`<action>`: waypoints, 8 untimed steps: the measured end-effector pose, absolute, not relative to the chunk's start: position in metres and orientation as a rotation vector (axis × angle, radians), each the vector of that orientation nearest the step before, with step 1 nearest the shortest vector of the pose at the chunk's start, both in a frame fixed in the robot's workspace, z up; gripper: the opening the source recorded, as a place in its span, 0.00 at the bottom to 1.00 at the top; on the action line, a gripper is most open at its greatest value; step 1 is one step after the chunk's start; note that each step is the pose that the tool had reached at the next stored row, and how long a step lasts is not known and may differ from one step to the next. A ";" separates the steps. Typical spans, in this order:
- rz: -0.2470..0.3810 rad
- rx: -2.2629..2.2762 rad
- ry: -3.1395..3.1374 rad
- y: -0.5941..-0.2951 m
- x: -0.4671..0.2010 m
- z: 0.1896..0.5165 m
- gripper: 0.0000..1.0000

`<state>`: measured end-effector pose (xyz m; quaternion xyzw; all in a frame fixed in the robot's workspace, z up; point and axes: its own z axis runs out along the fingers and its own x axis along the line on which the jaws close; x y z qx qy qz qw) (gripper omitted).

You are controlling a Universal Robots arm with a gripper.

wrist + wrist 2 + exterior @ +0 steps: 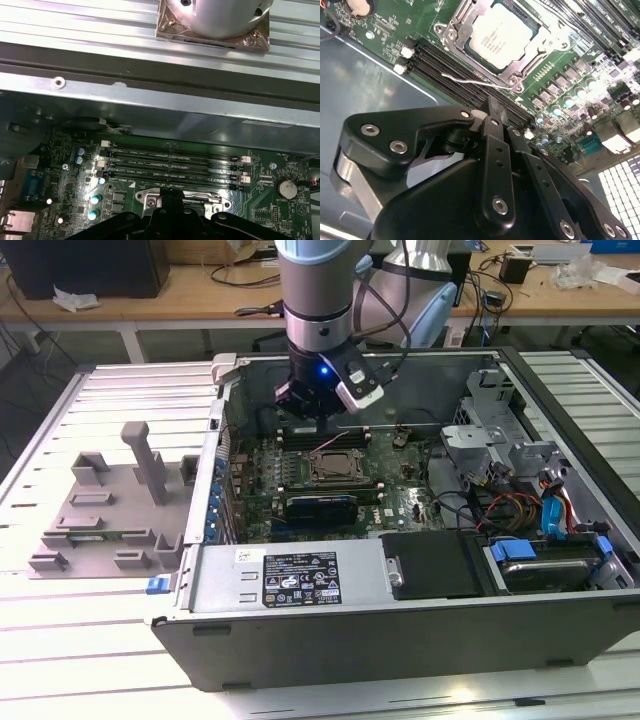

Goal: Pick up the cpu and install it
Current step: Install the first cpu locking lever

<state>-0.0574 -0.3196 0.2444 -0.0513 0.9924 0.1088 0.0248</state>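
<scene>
Gripper: the gripper (312,405) hung inside the open case (400,630), above the rear of the board (300,495), over the memory slots (170,162). Its black linkages (492,165) appeared in both wrist views.
Gripper state: fully shut. Nothing could be seen held.
Cpu: the cpu (501,35) lay flat in the socket (455,32) on the board, silver top facing up. In the exterior view the cpu (333,466) sat just in front of the gripper, apart from it.
Socket: the metal frame surrounded the cpu on all sides. A thin wire lever (470,80) stood raised from the frame's corner, its free end out over the memory slots.
Memory slots: four long black slots ran parallel, with white latches at the ends. They looked unfilled.
Board: green, with rows of capacitors (570,92) near the socket and a coin cell (286,188) towards one corner.
Tray: a grey plastic tray (100,525) with raised blocks stood on the worktop (90,640), at the exterior view's left of the case.
Case interior: drive cage and coloured cables (520,510) occupied the exterior view's right side.
</scene>
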 end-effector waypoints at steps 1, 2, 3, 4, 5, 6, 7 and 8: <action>0.337 -0.159 3.069 -0.320 -0.057 0.242 0.11; 0.336 -0.159 3.069 -0.320 -0.056 0.241 0.11; 0.335 -0.159 3.069 -0.320 -0.056 0.239 0.11; 0.335 -0.159 3.068 -0.320 -0.055 0.238 0.11; 0.334 -0.159 3.066 -0.320 -0.055 0.237 0.11; 0.334 -0.159 3.064 -0.320 -0.055 0.236 0.11; 0.332 -0.161 3.055 -0.320 -0.055 0.235 0.11; 0.332 -0.161 3.051 -0.320 -0.055 0.234 0.11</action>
